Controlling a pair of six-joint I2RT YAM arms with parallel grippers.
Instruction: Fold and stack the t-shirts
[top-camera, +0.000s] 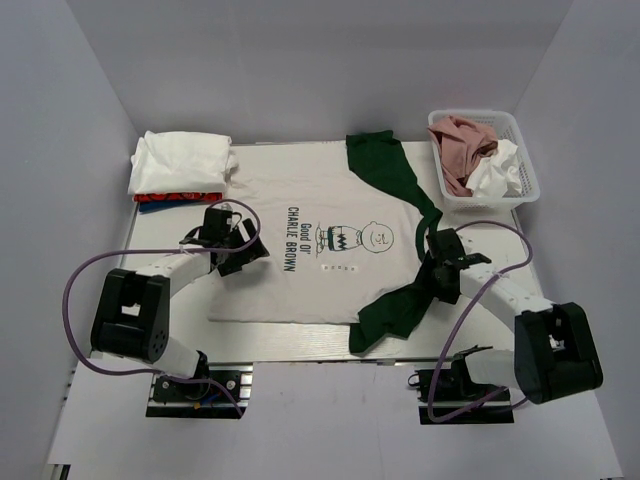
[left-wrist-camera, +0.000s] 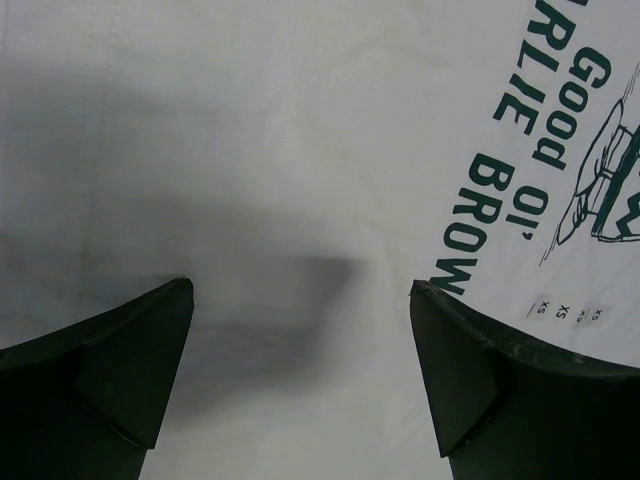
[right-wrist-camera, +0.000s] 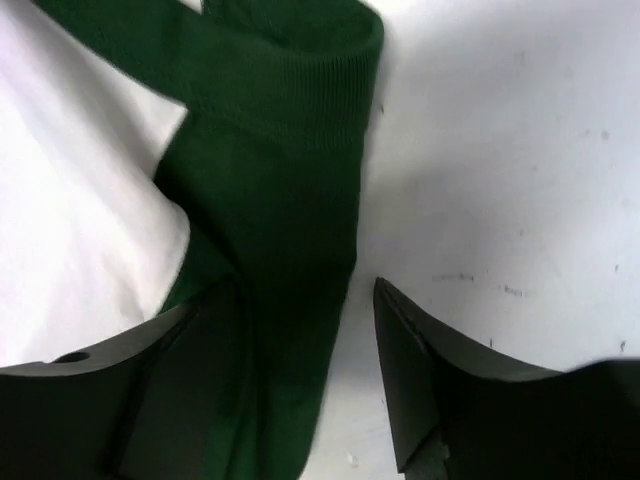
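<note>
An off-white t-shirt (top-camera: 290, 215) with the "Good Ol' Charlie Brown" print (left-wrist-camera: 560, 150) and dark green sleeves lies spread flat mid-table. My left gripper (top-camera: 243, 243) hovers open over its plain left part (left-wrist-camera: 280, 150), nothing between the fingers (left-wrist-camera: 300, 300). My right gripper (top-camera: 432, 262) is at the shirt's right edge, its jaws apart astride the near green sleeve (right-wrist-camera: 280, 130); the right finger (right-wrist-camera: 420, 380) stands clear of the cloth, over bare table. The far green sleeve (top-camera: 385, 165) lies towards the back. Folded t-shirts are stacked at back left: white (top-camera: 180, 160) on top, red and blue (top-camera: 175, 198) beneath.
A white lattice basket (top-camera: 530, 170) at the back right holds a crumpled dusty pink t-shirt (top-camera: 460, 145) and a white one (top-camera: 497, 172). White walls close in the table on the left, right and back.
</note>
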